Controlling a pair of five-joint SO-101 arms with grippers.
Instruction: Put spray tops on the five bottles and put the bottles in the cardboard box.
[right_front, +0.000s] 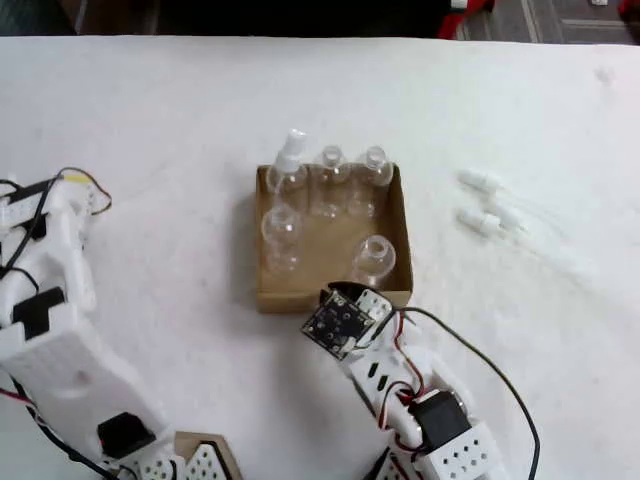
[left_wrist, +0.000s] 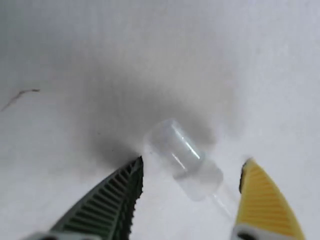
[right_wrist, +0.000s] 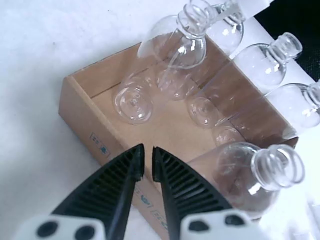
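Five bottles (right_front: 373, 260) stand in the cardboard box (right_front: 330, 298), one with a fitted spray top (right_front: 291, 150). Capping seems in hand: the left hand (left_wrist: 192, 162), wide, straddles a loose spray top (left_wrist: 182, 157) on the counter (left_wrist: 75, 60); closing on it comes next. The right hand (right_wrist: 148, 150), narrow, hovers by the box.

Box (right_front: 300, 298) stands mid-worktop (right_front: 150, 130), holding five upright clear bottles (right_front: 373, 262). The far-left bottle carries a spray top (right_front: 291, 148); four necks are open. Loose tops (right_front: 481, 222) lie right of the box, apart from it. Right arm (right_front: 400, 380) is at the near wall.
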